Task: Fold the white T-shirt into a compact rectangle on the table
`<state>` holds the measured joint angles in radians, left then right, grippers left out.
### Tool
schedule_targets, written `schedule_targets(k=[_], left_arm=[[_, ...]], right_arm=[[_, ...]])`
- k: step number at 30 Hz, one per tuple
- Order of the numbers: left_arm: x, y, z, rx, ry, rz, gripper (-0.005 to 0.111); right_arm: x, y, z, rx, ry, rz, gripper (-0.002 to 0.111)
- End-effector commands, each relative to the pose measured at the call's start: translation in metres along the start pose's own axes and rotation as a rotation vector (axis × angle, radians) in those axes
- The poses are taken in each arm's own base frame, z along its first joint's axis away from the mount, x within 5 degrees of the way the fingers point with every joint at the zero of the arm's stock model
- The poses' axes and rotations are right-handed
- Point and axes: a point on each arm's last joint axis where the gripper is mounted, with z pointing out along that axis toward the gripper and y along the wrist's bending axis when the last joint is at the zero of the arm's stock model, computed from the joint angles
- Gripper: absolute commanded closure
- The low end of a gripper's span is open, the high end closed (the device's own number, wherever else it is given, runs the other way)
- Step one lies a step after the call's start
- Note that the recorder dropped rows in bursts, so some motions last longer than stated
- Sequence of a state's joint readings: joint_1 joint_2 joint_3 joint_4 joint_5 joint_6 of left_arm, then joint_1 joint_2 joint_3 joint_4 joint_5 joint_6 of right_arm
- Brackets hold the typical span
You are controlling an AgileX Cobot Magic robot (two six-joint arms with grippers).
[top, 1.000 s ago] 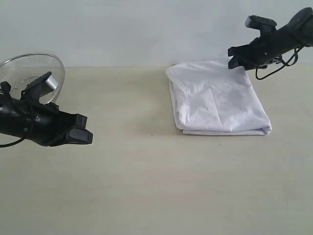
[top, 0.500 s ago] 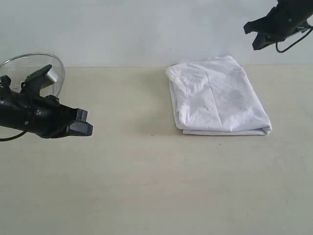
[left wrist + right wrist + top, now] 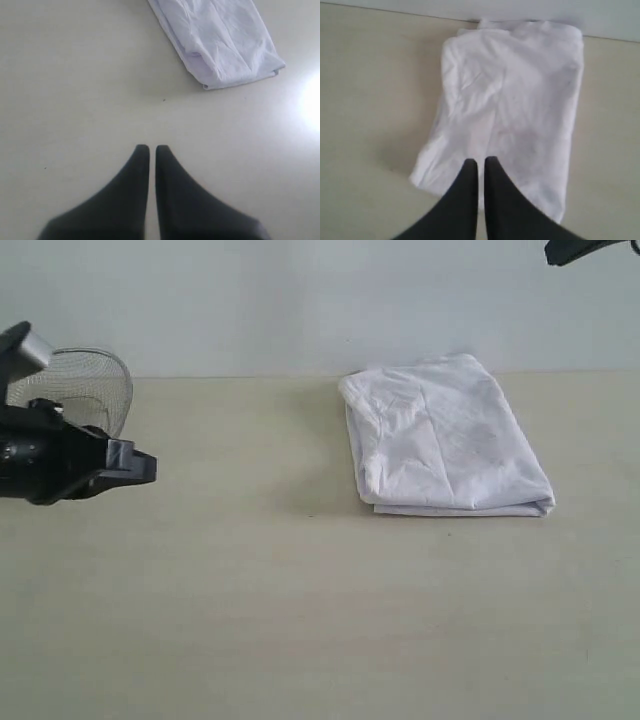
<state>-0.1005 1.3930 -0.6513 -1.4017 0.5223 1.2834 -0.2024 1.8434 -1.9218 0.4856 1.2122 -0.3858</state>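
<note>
Exterior view: the folded shirt (image 3: 445, 435) lies on the bench (image 3: 300, 620), right of middle. The left pincer (image 3: 140, 468) hangs at the left, partly hiding a mesh basket (image 3: 95, 390). The right pincer (image 3: 562, 252) is nearly cut off at the top corner.

Left wrist view: tips pressed together, empty; the shirt is cropped by the frame.

Right wrist view: tips pressed together, empty, above the shirt.
</note>
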Motion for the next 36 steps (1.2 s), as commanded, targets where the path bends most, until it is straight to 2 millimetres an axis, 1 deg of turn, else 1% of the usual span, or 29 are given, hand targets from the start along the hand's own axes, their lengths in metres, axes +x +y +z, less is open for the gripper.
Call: schedule_targets(k=[1, 2, 3, 4, 6, 9, 11, 15, 17, 19, 20, 21, 22, 24, 36], left_arm=[[0.022, -0.01, -0.031, -0.086, -0.097, 0.002, 0.102], [0.026, -0.013, -0.038, -0.101, -0.122, 0.015, 0.102], [0.031, -0.015, -0.044, -0.121, -0.147, 0.02, 0.102], [0.036, -0.016, -0.051, -0.141, -0.174, 0.02, 0.102], [0.042, -0.019, -0.061, -0.15, -0.215, 0.026, 0.102], [0.054, -0.022, -0.072, -0.159, -0.248, 0.082, 0.102], [0.062, -0.023, -0.077, -0.162, -0.267, 0.074, 0.102], [0.081, -0.022, -0.079, -0.17, -0.262, 0.122, 0.102], [0.09, -0.02, -0.078, -0.17, -0.272, 0.114, 0.102], [0.098, -0.018, -0.076, -0.175, -0.25, 0.161, 0.102], [0.103, -0.018, -0.075, -0.173, -0.236, 0.155, 0.102], [0.105, -0.017, -0.075, -0.173, -0.231, 0.153, 0.102], [0.106, -0.016, -0.074, -0.178, -0.226, 0.151, 0.102], [0.106, -0.016, -0.074, -0.178, -0.226, 0.151, 0.102], [0.106, -0.016, -0.074, -0.182, -0.226, 0.15, 0.102]], right_arm=[[0.037, 0.043, -0.037, -0.131, -0.019, -0.064, 0.109], [0.05, 0.054, -0.043, -0.167, -0.025, -0.083, 0.109], [0.06, 0.063, -0.047, -0.177, -0.066, -0.097, 0.109], [0.069, 0.068, -0.051, -0.177, -0.104, -0.106, 0.109], [0.092, 0.082, -0.056, -0.159, -0.187, -0.121, 0.109], [0.132, 0.097, -0.053, -0.129, -0.253, -0.148, 0.109], [0.156, 0.105, -0.052, -0.111, -0.314, -0.152, 0.109], [0.206, 0.114, -0.039, -0.086, -0.398, -0.175, 0.109], [0.231, 0.116, -0.032, -0.072, -0.419, -0.19, 0.109], [0.25, 0.116, -0.027, -0.065, -0.424, -0.195, 0.109], [0.269, 0.116, -0.022, -0.069, -0.416, -0.209, 0.109], [0.275, 0.116, -0.02, -0.07, -0.41, -0.213, 0.109], [0.287, 0.116, -0.016, -0.077, -0.393, -0.221, 0.109], [0.294, 0.118, -0.015, -0.11, -0.36, -0.205, 0.109], [0.295, 0.119, -0.014, -0.117, -0.353, -0.208, 0.109]])
